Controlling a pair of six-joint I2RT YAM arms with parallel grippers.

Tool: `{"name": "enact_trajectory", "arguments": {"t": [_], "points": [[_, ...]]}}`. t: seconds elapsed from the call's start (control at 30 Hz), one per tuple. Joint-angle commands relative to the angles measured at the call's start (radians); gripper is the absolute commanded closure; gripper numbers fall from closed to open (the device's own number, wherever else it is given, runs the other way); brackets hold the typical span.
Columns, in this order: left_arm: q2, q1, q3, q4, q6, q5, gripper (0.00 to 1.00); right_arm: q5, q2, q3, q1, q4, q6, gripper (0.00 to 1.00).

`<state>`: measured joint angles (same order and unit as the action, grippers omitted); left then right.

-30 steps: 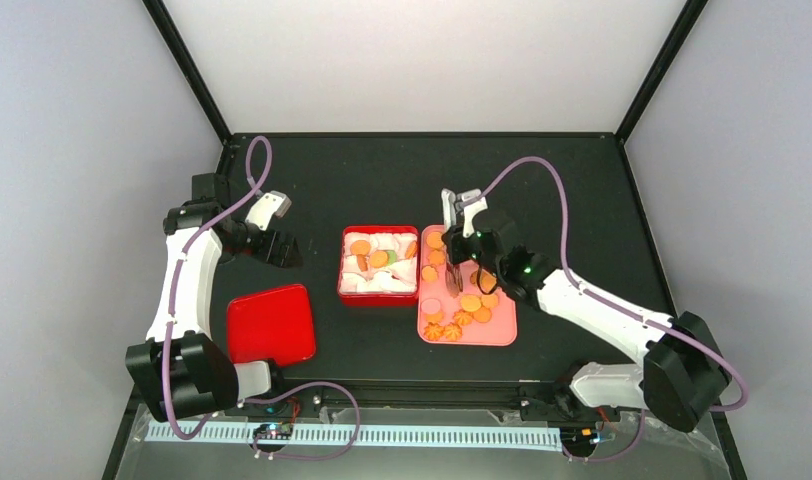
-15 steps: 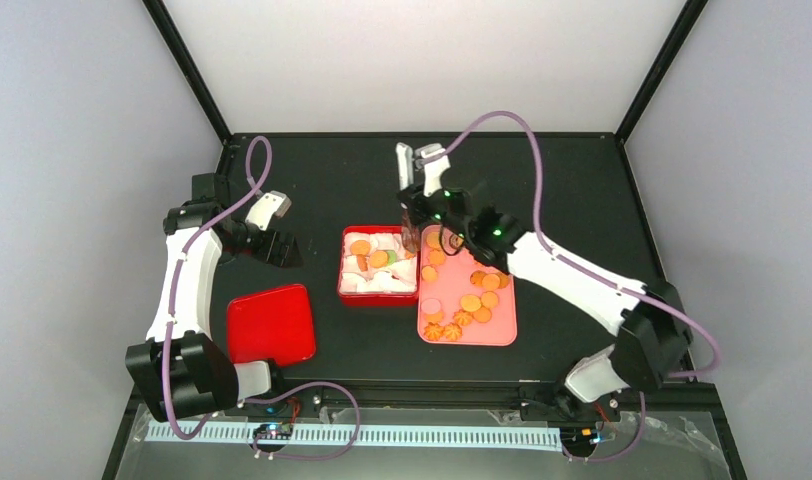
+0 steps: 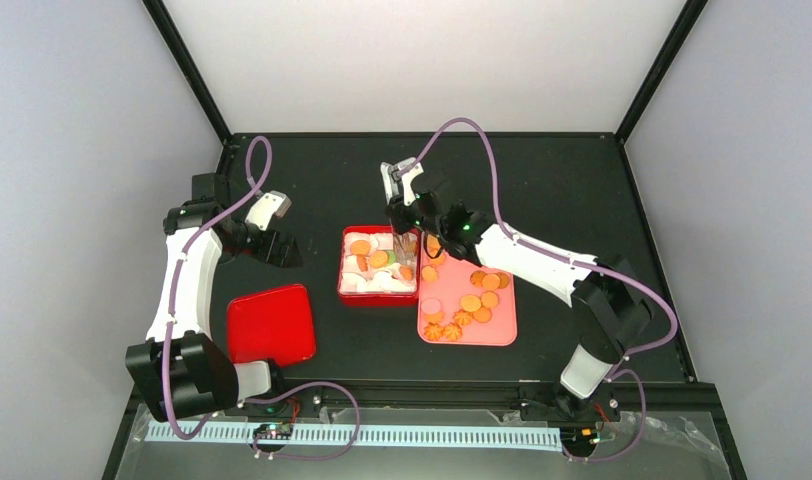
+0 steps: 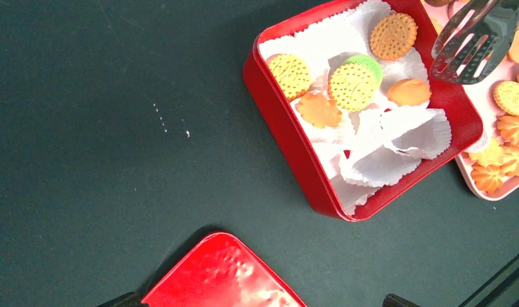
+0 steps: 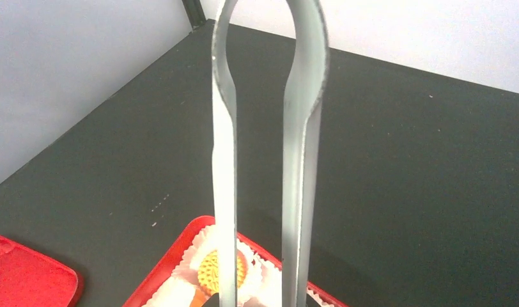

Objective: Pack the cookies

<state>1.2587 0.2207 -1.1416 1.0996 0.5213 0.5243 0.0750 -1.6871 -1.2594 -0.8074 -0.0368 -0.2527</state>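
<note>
A red box [image 3: 344, 270] lined with white paper cups holds several orange-golden cookies [image 3: 379, 258]. More cookies [image 3: 470, 302] lie on a pink tray [image 3: 502, 335] to its right. My right gripper [image 3: 410, 222] is shut on metal tongs [image 5: 263, 160]. The tong tips hang over the box's right edge [image 4: 468, 45], and I see no cookie between them. In the left wrist view the box's cookies [image 4: 353, 83] show clearly, one with a green cookie under it. My left gripper [image 3: 280, 250] is open and empty at the far left.
A red lid [image 3: 271, 323] lies flat at the near left, under my left wrist camera [image 4: 218, 275]. Several paper cups [image 4: 404, 134] at the box's near end hold nothing. The black table has raised edges and corner posts.
My right arm has swung left with the tongs, from over the pink tray to the right edge of the red box. The left arm has not moved.
</note>
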Motion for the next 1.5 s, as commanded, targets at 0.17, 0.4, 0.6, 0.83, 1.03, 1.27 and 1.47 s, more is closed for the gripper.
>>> {"name": "enact_trajectory", "arguments": {"t": [0.17, 0.4, 0.6, 0.83, 1.03, 1.27, 1.47], "points": [[-0.004, 0.005, -0.012, 0.004, -0.001, 0.001, 0.01, 0.047, 0.018, 0.001, 0.001, 0.059, -0.002, 0.7], [-0.008, 0.006, -0.009, 0.006, 0.005, -0.003, 0.01, 0.107, 0.112, 0.06, 0.006, 0.056, 0.018, 0.69], [-0.004, 0.005, -0.009, 0.003, 0.0, 0.006, 0.01, 0.167, 0.288, 0.223, 0.048, 0.035, 0.02, 0.67], [-0.004, 0.006, -0.015, 0.002, -0.001, 0.011, 0.01, 0.226, 0.461, 0.431, 0.061, -0.033, 0.014, 0.63], [-0.001, 0.005, -0.017, 0.001, -0.006, 0.023, 0.01, 0.213, 0.53, 0.563, 0.062, -0.046, -0.039, 0.61], [-0.001, 0.005, -0.018, 0.002, -0.006, 0.023, 0.01, 0.194, 0.554, 0.607, 0.059, -0.048, -0.057, 0.59], [0.001, 0.005, -0.027, 0.005, -0.009, 0.022, 0.01, 0.159, 0.545, 0.623, 0.056, -0.042, -0.068, 0.6]]}}
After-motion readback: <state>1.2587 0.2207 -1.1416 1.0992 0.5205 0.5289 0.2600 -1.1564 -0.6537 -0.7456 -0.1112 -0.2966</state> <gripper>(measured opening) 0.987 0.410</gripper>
